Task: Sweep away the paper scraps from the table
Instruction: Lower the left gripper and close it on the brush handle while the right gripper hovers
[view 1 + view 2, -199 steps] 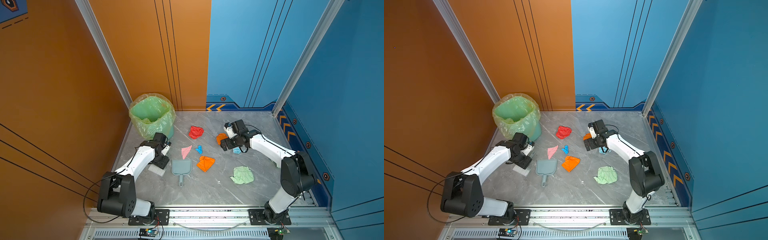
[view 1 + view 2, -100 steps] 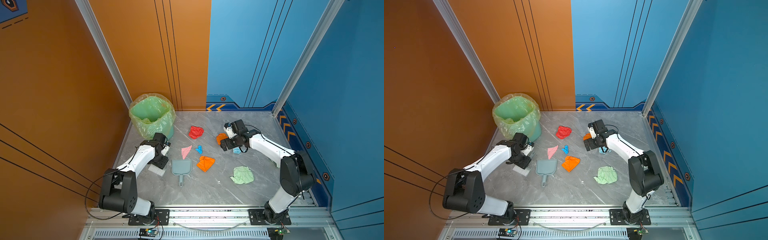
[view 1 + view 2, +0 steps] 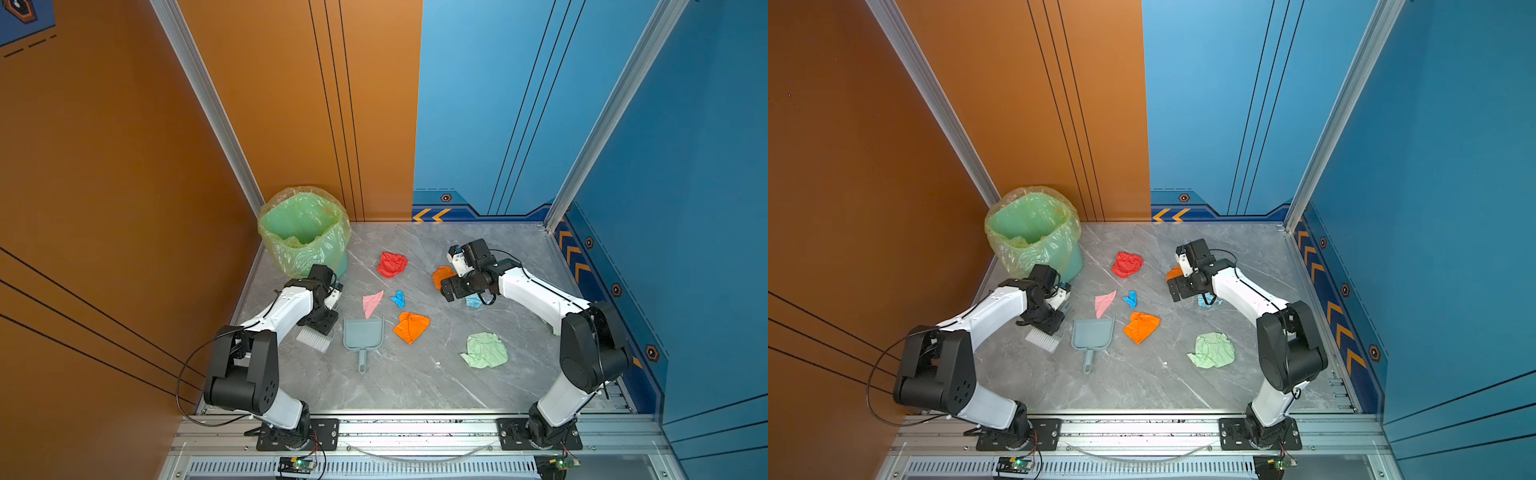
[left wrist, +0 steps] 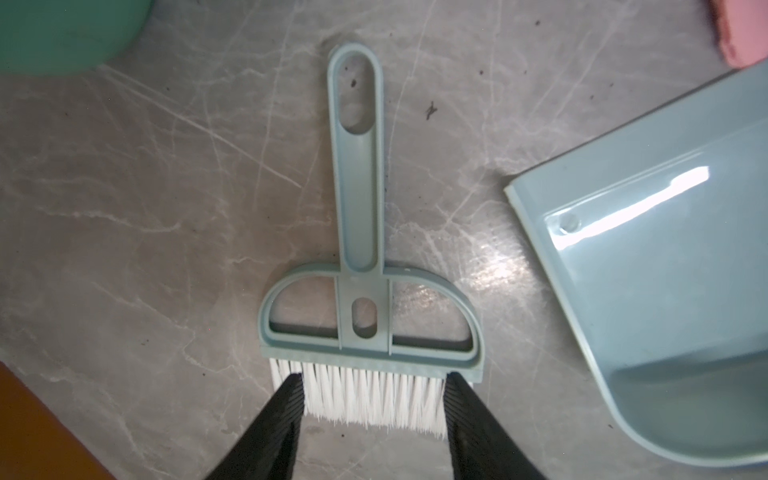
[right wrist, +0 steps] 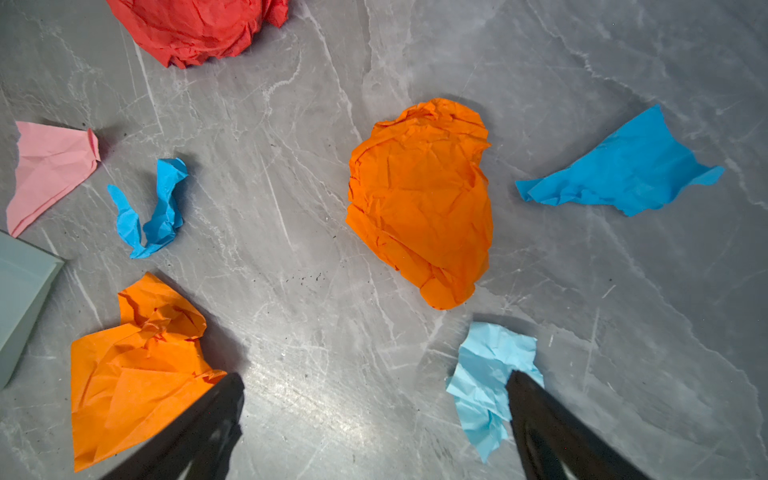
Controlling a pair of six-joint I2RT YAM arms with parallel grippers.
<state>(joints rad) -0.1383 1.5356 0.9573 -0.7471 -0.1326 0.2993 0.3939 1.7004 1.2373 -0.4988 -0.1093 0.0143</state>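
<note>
Orange and blue walls (image 3: 291,104) enclosed the marbled worktop (image 3: 395,386) strewn with scraps (image 3: 391,264). Both jaws stood open, left over the brush (image 4: 359,208).

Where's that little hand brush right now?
In both top views the brush lies on the left side of the table, beneath the left gripper, with the dustpan just to its right and the bin behind it.
</note>
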